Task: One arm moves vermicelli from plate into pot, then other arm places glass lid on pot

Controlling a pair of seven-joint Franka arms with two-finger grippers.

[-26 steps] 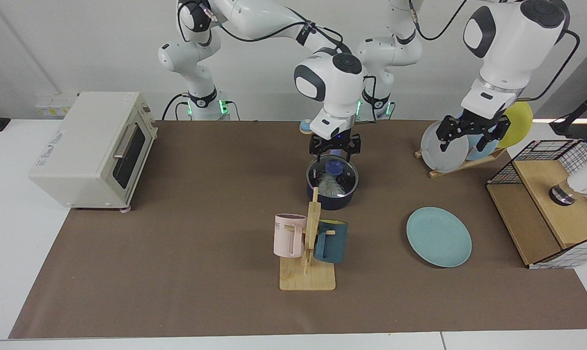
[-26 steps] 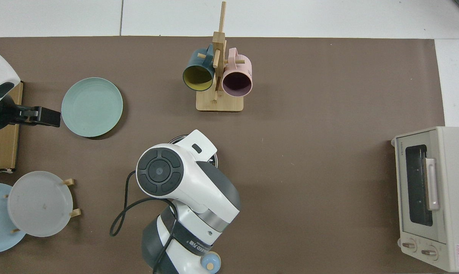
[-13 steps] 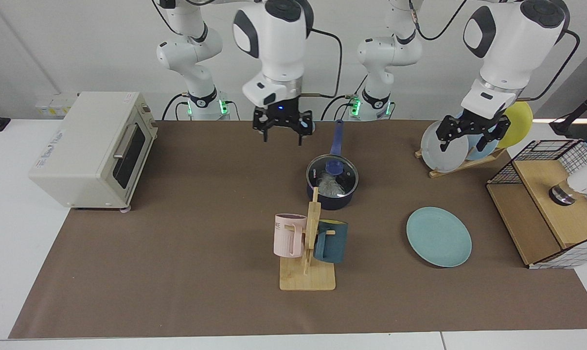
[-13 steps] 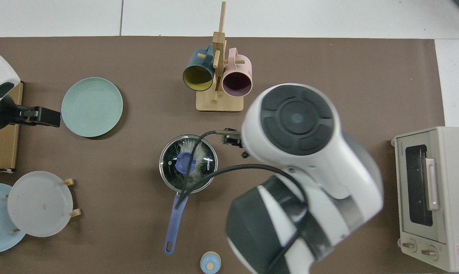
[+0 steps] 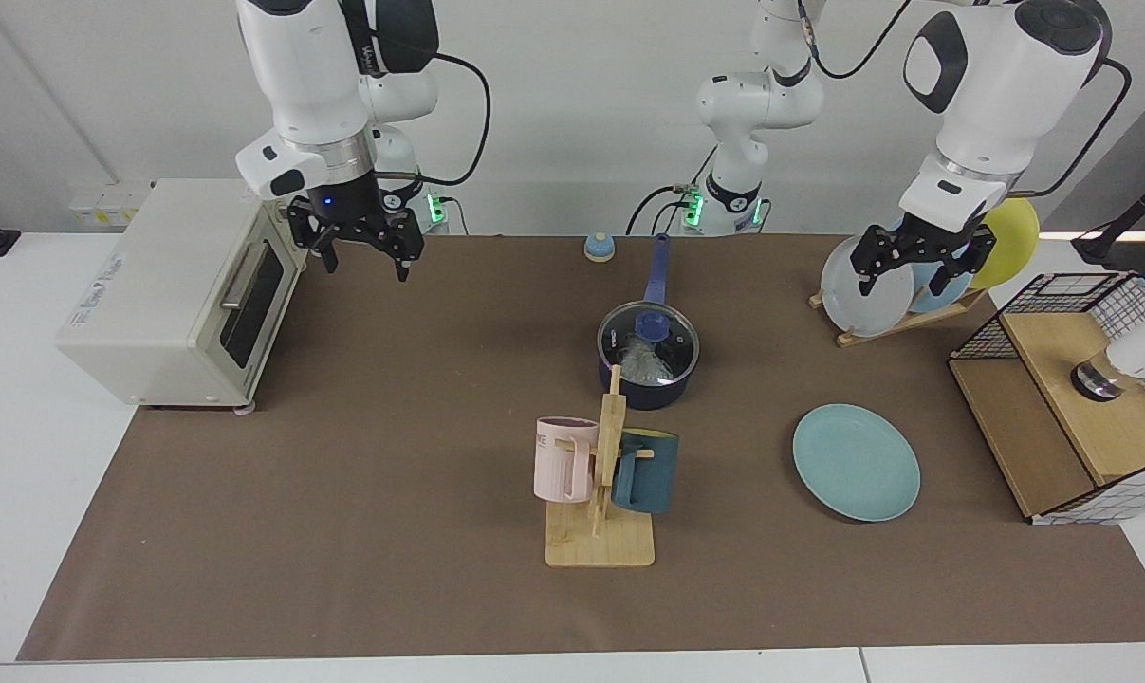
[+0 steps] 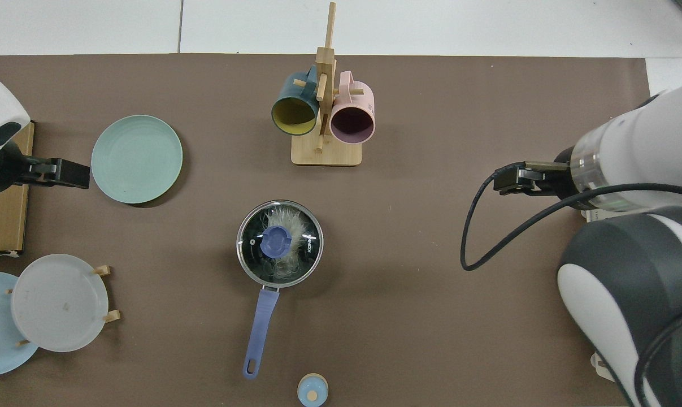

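While the glass lid [image 5: 650, 334] sits seated on the pot [image 5: 650, 381] with the vermicelli [image 5: 640, 360] beneath it, the right gripper [image 5: 357, 242], fingers spread and empty, hangs well apart beside the toaster oven [image 5: 178, 289]; the left gripper [image 5: 921, 258] waits unclenched by the plate rack [image 5: 899, 323], nearer the bare teal plate [image 5: 856, 462].

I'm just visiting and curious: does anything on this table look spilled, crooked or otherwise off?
Nothing stands out. The glass lid sits level on the pot with the vermicelli inside, and the plate is bare. No strands show on the mat. The right gripper hangs open near the toaster oven; the left gripper waits open by the plate rack.
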